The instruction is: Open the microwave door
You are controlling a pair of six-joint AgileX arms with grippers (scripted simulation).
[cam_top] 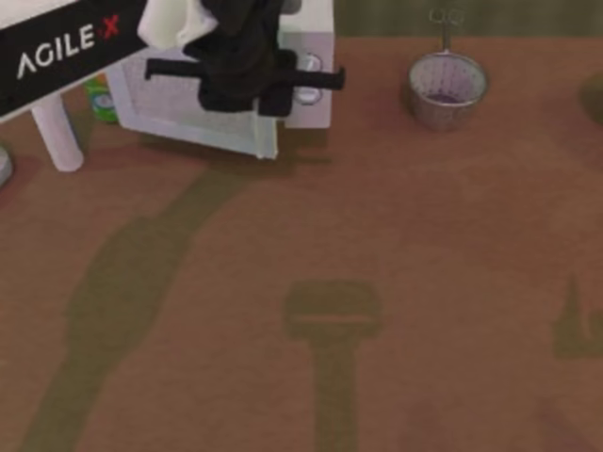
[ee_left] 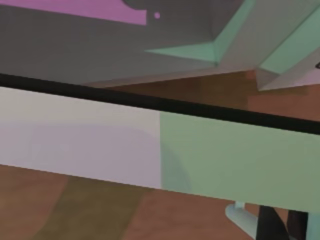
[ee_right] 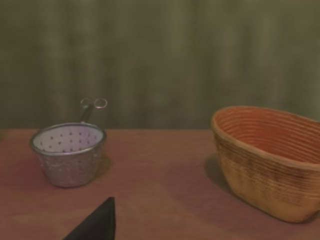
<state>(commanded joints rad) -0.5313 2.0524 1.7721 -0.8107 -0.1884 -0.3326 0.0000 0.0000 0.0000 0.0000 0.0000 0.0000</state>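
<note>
Dim, warm light falls from above (slightly soft throughout): long arm-shaped shadows stripe the brown wooden table point(cam_top: 452, 235), and the perforated metal strainer point(ee_right: 68, 153) casts little.

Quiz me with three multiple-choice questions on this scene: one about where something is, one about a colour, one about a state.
1. In the top view, the strainer stands where relative to the microwave?
A left
B right
C on top

2. What colour is the basket?
A orange
B blue
C white

3. The door is:
A shut flush
B partly open
C lying on the table

Answers:
1 B: the strainer sits to the right of the microwave.
2 A: the right wrist view shows a woven orange basket.
3 B: the door angles out from the body at its handle edge, with the left end effector over it.
</note>
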